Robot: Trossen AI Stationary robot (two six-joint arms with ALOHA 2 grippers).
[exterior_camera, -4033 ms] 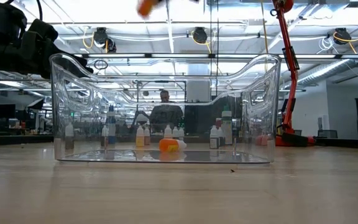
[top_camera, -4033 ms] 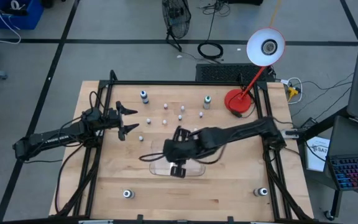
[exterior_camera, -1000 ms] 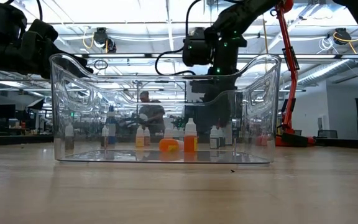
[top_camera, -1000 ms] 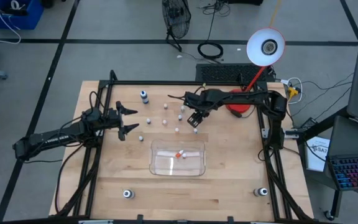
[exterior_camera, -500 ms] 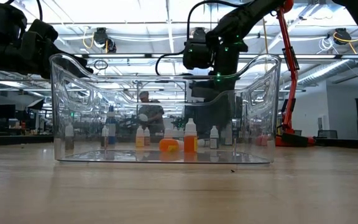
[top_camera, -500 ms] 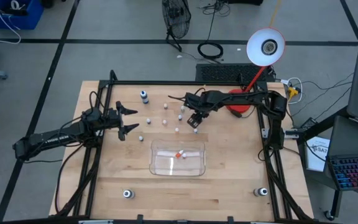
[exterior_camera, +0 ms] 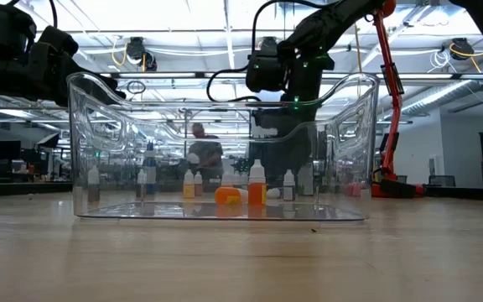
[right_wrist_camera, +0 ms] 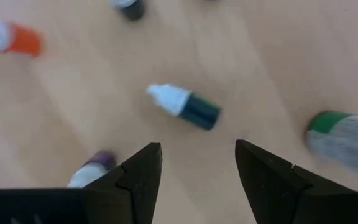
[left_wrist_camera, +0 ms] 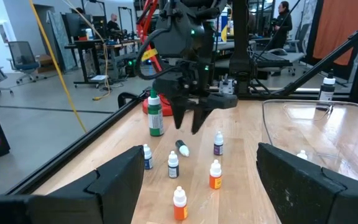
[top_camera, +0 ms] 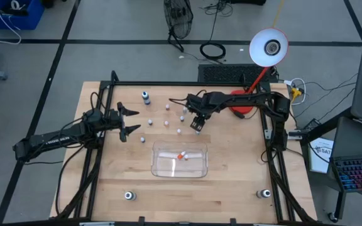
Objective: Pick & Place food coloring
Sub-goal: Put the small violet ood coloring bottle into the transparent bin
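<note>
food coloring bottles (top_camera: 167, 115) stand scattered across the far middle of the wooden table (top_camera: 231, 182), most of them upright, and we see one small orange bottle (top_camera: 181, 155) already lying on its side inside the clear tray (top_camera: 162, 168) nearer the middle. one dark bottle with a white tip (right_wrist_camera: 185, 106) lies tipped over on the wood. the right gripper (top_camera: 197, 123) hangs just above that fallen bottle, fingers (right_wrist_camera: 138, 180) parted and pointing down with nothing between them, the bottle lying just ahead of the gap. we also see a purple-banded bottle (right_wrist_camera: 92, 168) close by its fingers, and a larger green-topped bottle (left_wrist_camera: 156, 114) standing upright a little farther off. the left gripper (top_camera: 129, 120) waits at the left side of the table, spread wide and empty, aimed toward the bottles. a red desk lamp (top_camera: 244, 100) sits at the far right corner. beyond the table, in the low view, a person (exterior_camera: 199, 153) shows through the tray wall.
</note>
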